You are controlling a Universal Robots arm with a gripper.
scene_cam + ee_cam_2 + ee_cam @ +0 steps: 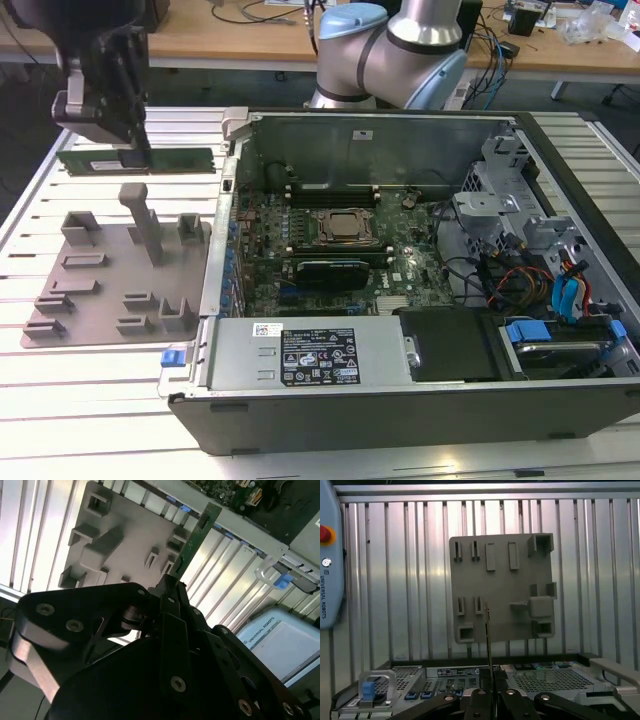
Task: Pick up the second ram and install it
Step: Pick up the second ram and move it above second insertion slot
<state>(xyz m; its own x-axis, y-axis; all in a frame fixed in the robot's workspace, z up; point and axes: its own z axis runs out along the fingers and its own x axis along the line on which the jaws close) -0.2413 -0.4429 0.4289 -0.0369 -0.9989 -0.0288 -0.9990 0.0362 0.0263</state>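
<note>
The second ram (pixel 140 160) is a thin green stick held level in the air, at the exterior view's upper left. My gripper (pixel 128 150) is shut on its middle from above. It hangs over the far edge of the grey pegged tray (pixel 100 300), clear of the pegs. In the second wrist view the ram (pixel 195 540) juts out from between the black fingertips (pixel 167 587) over the tray (pixel 125 535). The first wrist view has the ram (pixel 487 640) edge-on as a thin line above the gripper (pixel 492 697). The open computer case (pixel 225 250) with its motherboard (pixel 330 240) lies to the exterior view's right of the ram.
Long black memory slots (pixel 330 192) run beside the CPU socket (pixel 343 227). A power supply (pixel 300 352) and a drive cage with cables (pixel 540 270) line the case. The arm's base (pixel 390 50) stands behind the case. A teach pendant (pixel 327 555) lies on the slatted table (pixel 80 400).
</note>
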